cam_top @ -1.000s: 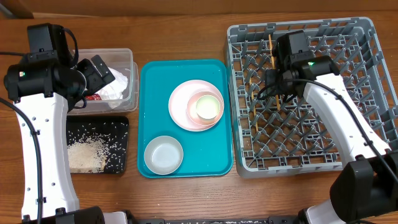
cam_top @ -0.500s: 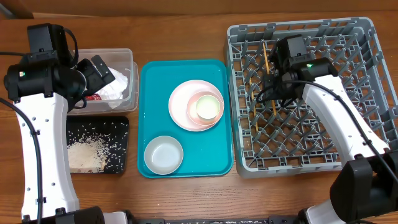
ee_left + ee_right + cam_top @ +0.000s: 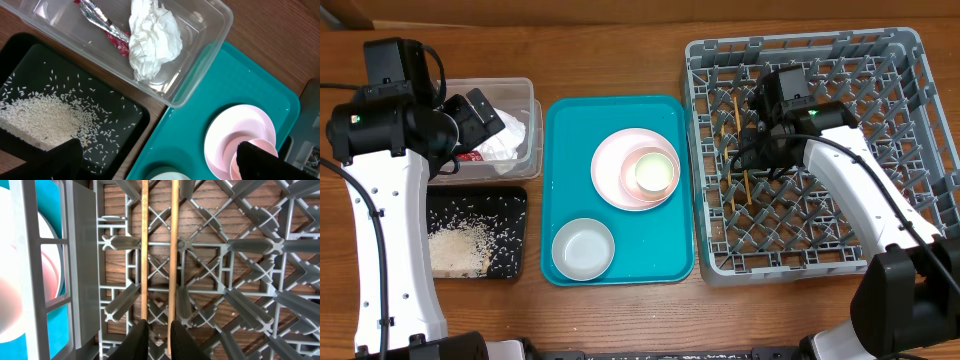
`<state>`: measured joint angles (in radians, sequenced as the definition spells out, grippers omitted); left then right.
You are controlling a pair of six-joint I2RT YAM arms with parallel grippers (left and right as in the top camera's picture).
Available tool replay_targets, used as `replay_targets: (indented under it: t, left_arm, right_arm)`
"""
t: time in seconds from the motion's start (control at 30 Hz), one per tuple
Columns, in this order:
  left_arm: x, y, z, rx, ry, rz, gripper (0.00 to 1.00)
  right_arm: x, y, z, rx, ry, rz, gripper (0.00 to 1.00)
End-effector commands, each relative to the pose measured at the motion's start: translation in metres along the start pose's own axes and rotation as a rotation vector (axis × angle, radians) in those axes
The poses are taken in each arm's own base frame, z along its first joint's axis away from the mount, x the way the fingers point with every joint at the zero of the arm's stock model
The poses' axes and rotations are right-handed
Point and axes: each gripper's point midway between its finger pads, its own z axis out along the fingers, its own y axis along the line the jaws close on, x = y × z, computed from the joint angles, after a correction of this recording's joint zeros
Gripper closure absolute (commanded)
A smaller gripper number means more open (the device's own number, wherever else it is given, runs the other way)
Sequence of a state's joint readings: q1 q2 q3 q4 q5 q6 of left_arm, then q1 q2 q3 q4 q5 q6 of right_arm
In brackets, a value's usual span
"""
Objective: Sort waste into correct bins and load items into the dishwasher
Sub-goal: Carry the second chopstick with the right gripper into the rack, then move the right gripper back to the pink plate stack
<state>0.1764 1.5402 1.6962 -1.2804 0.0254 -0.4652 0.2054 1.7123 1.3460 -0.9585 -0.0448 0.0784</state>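
Wrapper (image 3: 112, 35) print illegible; chopsticks (image 3: 172, 250) in dish rack (image 3: 80, 255)

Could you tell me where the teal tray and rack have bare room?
Teal tray: top-left corner; bottom-right corner below pink plates, right of bowl. Rack: right half free; crowded at left around chopsticks and right gripper.

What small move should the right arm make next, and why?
Probably lift the right gripper straight up, clear of the grey dish rack. The chopsticks already lie flat in it, and the fingers stand a little apart with neither stick between them, so nothing seems held. Plates, bowl and cup wait on the teal tray.
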Motion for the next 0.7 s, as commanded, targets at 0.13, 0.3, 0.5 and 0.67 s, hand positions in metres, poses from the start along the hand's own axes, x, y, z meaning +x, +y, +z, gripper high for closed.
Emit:
replay_targets:
  t: [0.13, 0.3, 0.5, 0.67]
  left_arm:
    - [0.000, -0.002, -0.001, -0.002, -0.003, 0.016, 0.00]
    - [0.000, -0.002, -0.001, -0.002, -0.004, 0.016, 0.00]
    - [0.000, -0.002, -0.001, -0.002, -0.003, 0.016, 0.00]
    - [0.000, -0.002, -0.001, -0.002, -0.004, 0.016, 0.00]
  right_arm:
    - [-0.004, 0.002, 0.001, -0.007, -0.016, 0.002, 0.82]
    - [-0.007, 0.049, -0.003, -0.239, -0.019, 0.027, 0.80]
    - [-0.015, 0.129, -0.011, -0.308, -0.127, -0.180, 0.76]
    - [-0.020, 0.177, -0.029, -0.200, -0.254, -0.329, 0.70]
